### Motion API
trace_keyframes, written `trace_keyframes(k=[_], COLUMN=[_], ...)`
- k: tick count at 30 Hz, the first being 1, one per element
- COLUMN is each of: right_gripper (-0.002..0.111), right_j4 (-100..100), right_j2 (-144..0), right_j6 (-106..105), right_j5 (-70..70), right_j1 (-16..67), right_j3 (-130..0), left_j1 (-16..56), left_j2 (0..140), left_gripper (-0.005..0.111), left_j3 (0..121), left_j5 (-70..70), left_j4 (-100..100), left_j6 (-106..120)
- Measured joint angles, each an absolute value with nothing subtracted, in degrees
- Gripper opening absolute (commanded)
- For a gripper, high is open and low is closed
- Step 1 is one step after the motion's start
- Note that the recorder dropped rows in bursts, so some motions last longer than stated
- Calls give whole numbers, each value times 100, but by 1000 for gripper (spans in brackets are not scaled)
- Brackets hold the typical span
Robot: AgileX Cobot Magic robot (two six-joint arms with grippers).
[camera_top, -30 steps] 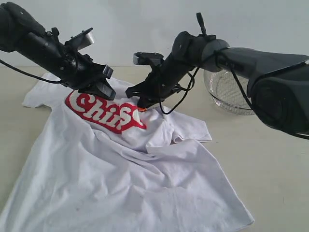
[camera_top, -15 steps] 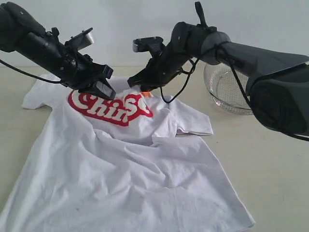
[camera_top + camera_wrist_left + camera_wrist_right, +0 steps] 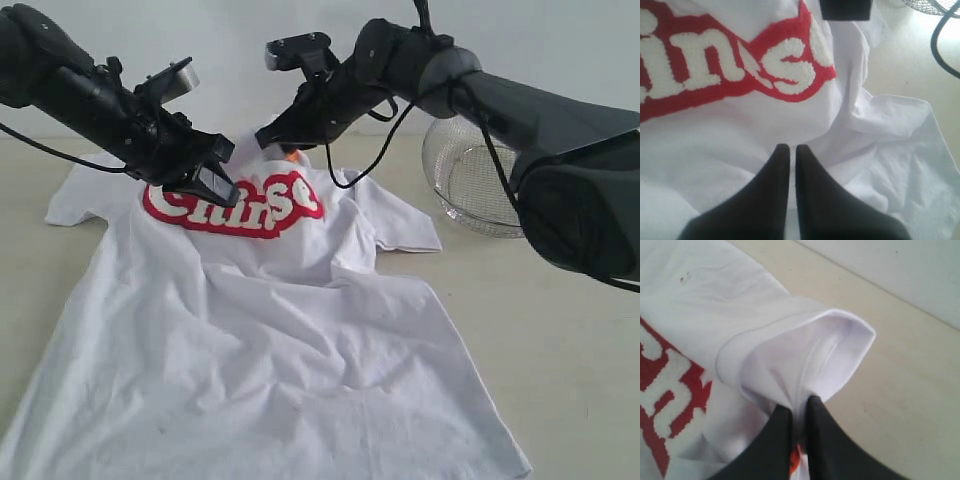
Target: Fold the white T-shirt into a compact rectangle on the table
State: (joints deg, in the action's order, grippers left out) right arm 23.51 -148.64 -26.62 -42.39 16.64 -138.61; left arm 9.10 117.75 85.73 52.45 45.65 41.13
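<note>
The white T-shirt [image 3: 270,340] lies spread on the table [image 3: 560,330], its red lettering [image 3: 250,205] facing up. My right gripper [image 3: 275,143] is shut on the collar beside the orange neck tag [image 3: 291,155] and holds it lifted off the table. In the right wrist view the gripper [image 3: 799,402] pinches a bunched fold of collar, with the tag [image 3: 794,462] showing between the fingers. My left gripper [image 3: 222,188] is shut, held well above the chest, and covers part of the lettering. In the left wrist view its tips [image 3: 789,146] sit together over flat cloth, with no fold visibly pinched.
A round wire-mesh basket [image 3: 470,185] stands on the table to the right of the shirt, behind the right arm. A black cable [image 3: 370,165] hangs in a loop from the right arm. Bare table lies right of the shirt's hem.
My right gripper has carried the collar up and toward the back, stretching the chest so that more of the lettering shows flat. The left gripper has stayed in place.
</note>
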Motion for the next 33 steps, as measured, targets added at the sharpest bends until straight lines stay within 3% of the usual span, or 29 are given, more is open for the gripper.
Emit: trace_keyframes(k=[33], right_gripper=[0], right_j4=[2828], right_j2=[-14877], right_j6=[-3371], right_j5=[-3636], right_j1=[1313], right_j3=[-14747], left_j1=[910], left_j2=[11775], left_gripper=[5], left_j3=[8573], left_j5=[5332], left_j4=[4565], left_j6=[4113])
